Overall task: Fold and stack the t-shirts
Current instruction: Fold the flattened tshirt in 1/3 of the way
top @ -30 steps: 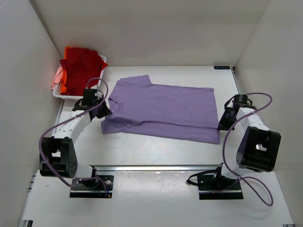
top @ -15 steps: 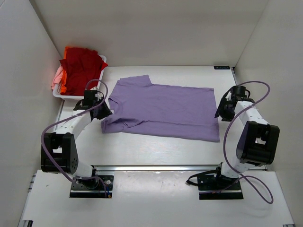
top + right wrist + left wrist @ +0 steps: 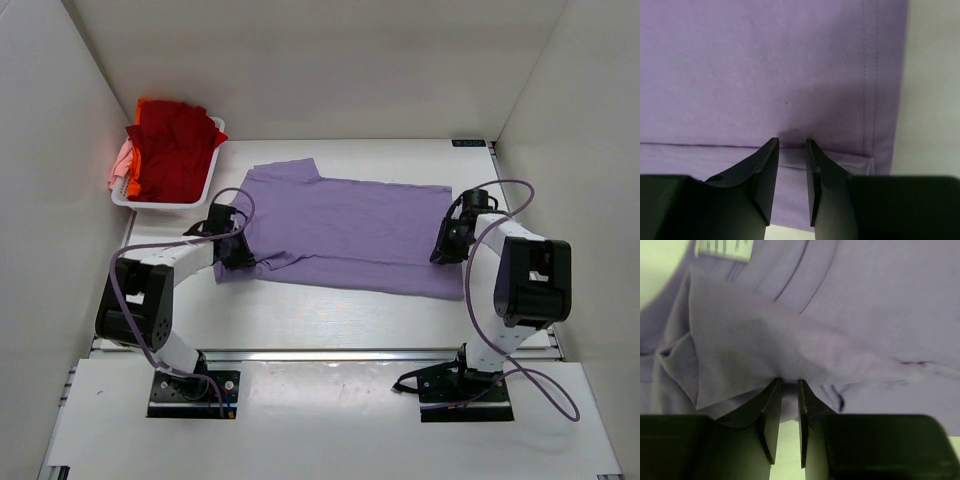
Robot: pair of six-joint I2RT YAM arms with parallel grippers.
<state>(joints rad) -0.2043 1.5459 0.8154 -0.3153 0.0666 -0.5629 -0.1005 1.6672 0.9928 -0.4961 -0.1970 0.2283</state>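
Left wrist: left claw narrowly apart, lavender t-shirt fold between tips; right wrist: right claw likewise.

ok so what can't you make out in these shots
- Left wrist view: a fold of the lavender t-shirt bunches at the tips of the left gripper; a pinch cannot be confirmed.
- Right wrist view: the right gripper sits on the shirt near its hem; cloth between its tips is unclear.
- Top view: the red t-shirt hides what lies beneath it in the basket.
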